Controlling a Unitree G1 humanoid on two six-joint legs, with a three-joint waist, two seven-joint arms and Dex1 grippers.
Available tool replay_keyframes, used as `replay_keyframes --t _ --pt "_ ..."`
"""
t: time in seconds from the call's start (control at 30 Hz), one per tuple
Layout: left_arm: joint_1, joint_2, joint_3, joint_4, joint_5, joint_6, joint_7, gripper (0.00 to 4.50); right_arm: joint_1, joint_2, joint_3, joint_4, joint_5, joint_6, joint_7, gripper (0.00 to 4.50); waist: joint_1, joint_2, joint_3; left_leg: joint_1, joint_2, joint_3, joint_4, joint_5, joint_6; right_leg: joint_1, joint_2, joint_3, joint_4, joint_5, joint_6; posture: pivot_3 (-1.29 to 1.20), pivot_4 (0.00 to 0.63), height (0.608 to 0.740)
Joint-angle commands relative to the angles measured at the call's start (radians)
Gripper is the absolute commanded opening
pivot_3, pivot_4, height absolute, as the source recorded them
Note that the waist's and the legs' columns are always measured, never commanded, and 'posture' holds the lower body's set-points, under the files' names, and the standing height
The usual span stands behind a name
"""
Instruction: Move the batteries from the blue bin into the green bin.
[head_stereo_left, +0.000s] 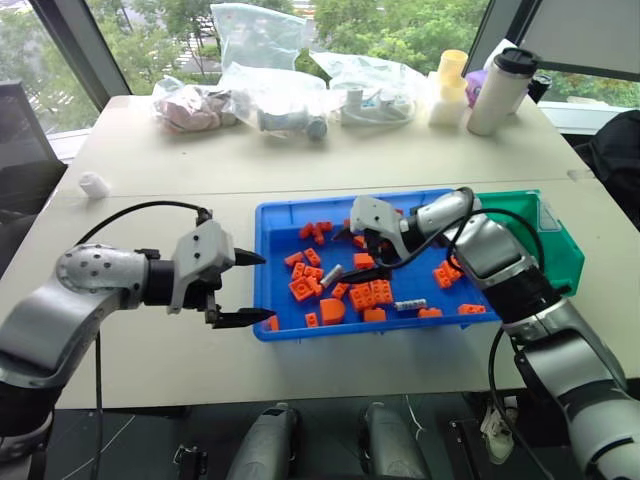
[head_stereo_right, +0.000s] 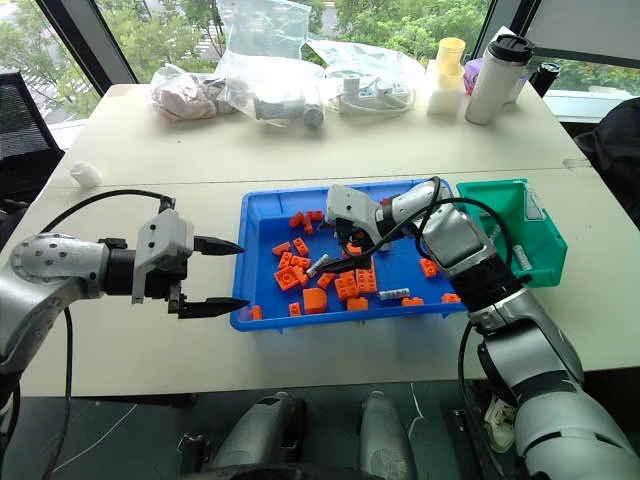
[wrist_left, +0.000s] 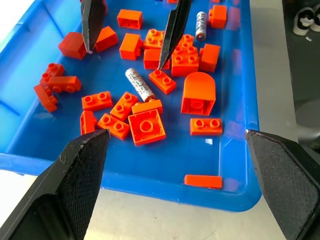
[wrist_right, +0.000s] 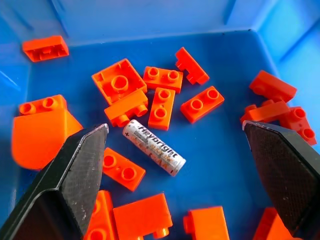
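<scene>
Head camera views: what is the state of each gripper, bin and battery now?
Left gripper: open, empty, beside large blue plastic bin.
Right gripper: open, above a battery.
Silver cylindrical batteries: lying among orange toy bricks.
Small green plastic bin: upright; contents unclear.

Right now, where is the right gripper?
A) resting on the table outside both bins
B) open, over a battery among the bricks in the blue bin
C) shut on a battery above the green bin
B: the right gripper is open over a battery lying among orange bricks in the blue bin.
</scene>
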Motion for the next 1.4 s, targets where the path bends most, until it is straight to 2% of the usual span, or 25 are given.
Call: replay_keyframes --t 0.03,0.27,0.53,0.57,0.6,0.8,1.13,1.23,1.33,1.37,1.4 --pt "0.007 0.016 0.033 -0.023 -0.008 -0.003 0.012 4.50 -0.033 0.021 0.021 0.034 -0.044 -0.047 0.031 4.46 -0.001 0.000 0.000 0.000 0.000 0.000 0.000 0.000 0.000 0.000 0.000 0.000 0.000 0.000 0.000 0.00 0.150 0.740" --pt "0.014 0.038 0.032 -0.019 -0.008 -0.012 0.009 4.50 -0.042 0.048 0.049 0.090 -0.120 -0.098 0.060 4.46 -0.005 0.000 0.000 0.000 0.000 0.000 0.000 0.000 0.000 -0.001 0.000 0.000 0.000 0.000 0.000 0.00 0.150 0.740" --pt "0.000 0.028 0.016 -0.016 -0.008 -0.018 0.022 4.50 -0.067 0.127 0.070 0.183 -0.194 -0.090 0.028 4.46 -0.007 0.000 0.000 0.000 0.000 0.000 -0.001 0.001 -0.001 -0.001 0.001 0.000 0.001 0.000 0.000 0.00 0.150 0.740" --pt "0.000 0.027 0.015 -0.014 -0.005 -0.020 0.023 4.50 -0.067 0.132 0.071 0.188 -0.199 -0.089 0.026 3.95 -0.007 0.000 -0.001 0.000 0.000 0.000 0.000 0.001 -0.001 -0.001 0.001 0.000 0.001 0.000 0.000 0.00 0.150 0.740" --pt "0.000 0.027 0.014 -0.014 -0.003 -0.021 0.024 4.50 -0.065 0.134 0.072 0.190 -0.204 -0.088 0.027 3.67 -0.006 0.000 -0.001 0.000 0.000 0.000 0.000 0.001 -0.001 -0.001 0.001 0.000 0.001 0.000 0.000 0.00 0.150 0.740" --pt "0.004 0.025 0.015 -0.015 -0.002 -0.025 0.029 4.50 -0.050 0.126 0.067 0.156 -0.200 -0.077 0.064 0.78 -0.006 0.000 -0.001 0.001 0.000 0.000 0.000 0.001 -0.001 -0.001 0.001 0.000 0.002 0.000 0.000 0.00 0.150 0.740" --pt "-0.009 0.015 -0.004 -0.002 0.006 -0.037 0.032 4.50 0.000 0.054 0.055 0.000 -0.163 -0.009 0.183 0.78 -0.004 0.000 -0.001 0.001 0.000 0.000 0.000 0.001 -0.001 -0.001 0.001 0.000 0.001 0.000 0.000 0.00 0.150 0.740" --pt "-0.021 0.010 -0.015 0.011 0.012 -0.042 0.031 4.50 -0.012 0.064 0.023 -0.004 -0.143 0.017 0.172 1.55 -0.004 0.000 -0.001 0.001 0.000 0.000 0.000 0.001 -0.001 -0.001 0.001 0.000 0.001 0.000 0.000 0.00 0.150 0.740" --pt "-0.030 0.009 -0.020 0.025 0.016 -0.046 0.026 4.50 -0.056 0.096 -0.030 0.022 -0.117 0.053 0.121 3.04 -0.005 0.000 -0.001 0.001 0.000 0.000 0.000 0.001 -0.001 -0.001 0.001 0.000 0.002 0.000 0.000 0.00 0.150 0.740" --pt "-0.032 0.010 -0.020 0.027 0.017 -0.047 0.024 4.50 -0.071 0.107 -0.050 0.029 -0.103 0.074 0.108 3.40 -0.005 0.000 -0.001 0.001 0.000 0.000 0.000 0.001 -0.001 -0.001 0.001 0.000 0.002 0.000 0.000 0.00 0.150 0.740" --pt "-0.032 0.012 -0.020 0.029 0.016 -0.048 0.021 4.50 -0.081 0.116 -0.070 0.030 -0.077 0.100 0.113 3.40 -0.006 0.000 -0.001 0.000 0.000 0.000 0.000 0.001 -0.001 -0.001 0.001 0.000 0.002 0.000 0.000 0.00 0.150 0.740"
